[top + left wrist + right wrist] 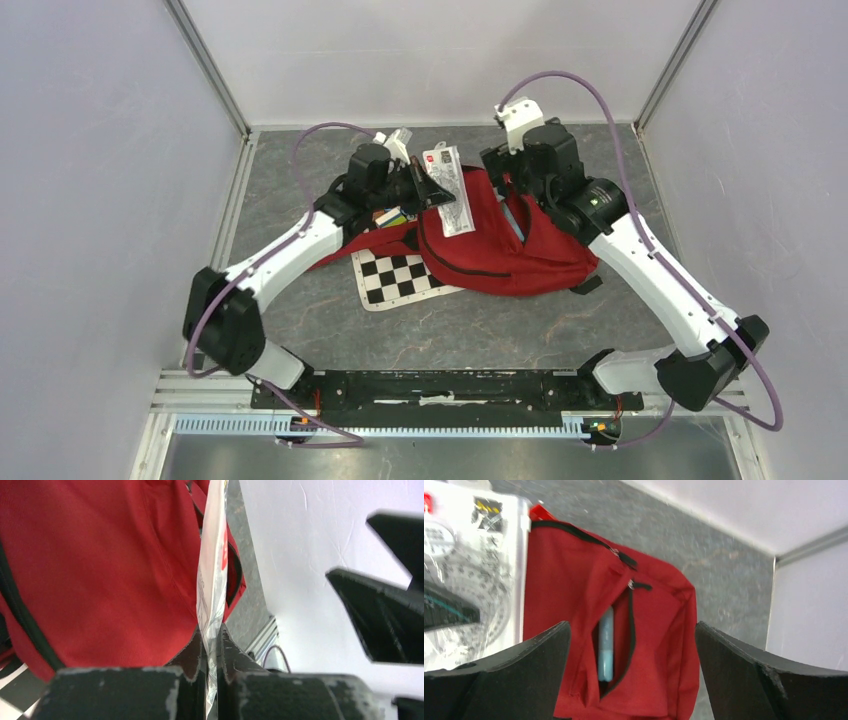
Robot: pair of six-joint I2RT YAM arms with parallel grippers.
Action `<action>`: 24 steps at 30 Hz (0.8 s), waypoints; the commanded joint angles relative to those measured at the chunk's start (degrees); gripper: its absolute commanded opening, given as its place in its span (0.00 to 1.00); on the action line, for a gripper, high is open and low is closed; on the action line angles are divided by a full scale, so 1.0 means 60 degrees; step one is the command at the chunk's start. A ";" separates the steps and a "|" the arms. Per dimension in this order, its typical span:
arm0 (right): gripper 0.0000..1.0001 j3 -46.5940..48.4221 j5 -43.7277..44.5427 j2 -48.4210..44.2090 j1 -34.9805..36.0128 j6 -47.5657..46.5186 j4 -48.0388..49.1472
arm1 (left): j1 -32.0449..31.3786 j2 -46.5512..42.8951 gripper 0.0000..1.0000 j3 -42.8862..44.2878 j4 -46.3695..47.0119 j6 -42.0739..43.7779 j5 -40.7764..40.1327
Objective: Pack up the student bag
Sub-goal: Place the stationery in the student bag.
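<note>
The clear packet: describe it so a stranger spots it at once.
Start at the big red student bag. At its far left side, the left gripper pinches a flat clear packet. Unlike the checkerboard mat nearby, it is see-through, with a protractor inside.

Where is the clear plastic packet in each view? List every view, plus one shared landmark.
Top external: clear plastic packet upper centre, over the student bag.
Left wrist: packet edge-on, centre, rising from the bottom.
Right wrist: packet at far left.
Shared landmark: the student bag.
</note>
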 commanded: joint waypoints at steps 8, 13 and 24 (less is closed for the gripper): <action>0.89 -0.2117 -0.0926 -0.0341 -0.1815 0.1634 0.0069 | -0.0571 0.3035 0.02 0.3630 -0.0884 -0.2484 0.0641; 0.88 -0.2573 -0.0867 0.0040 -0.1833 0.1366 0.0671 | -0.0664 0.3362 0.02 0.3700 -0.1562 -0.2780 0.0618; 0.71 -0.2728 -0.0188 0.1262 -0.1889 0.0946 0.1088 | -0.0796 0.4837 0.02 0.5142 -0.2549 -0.2780 0.1418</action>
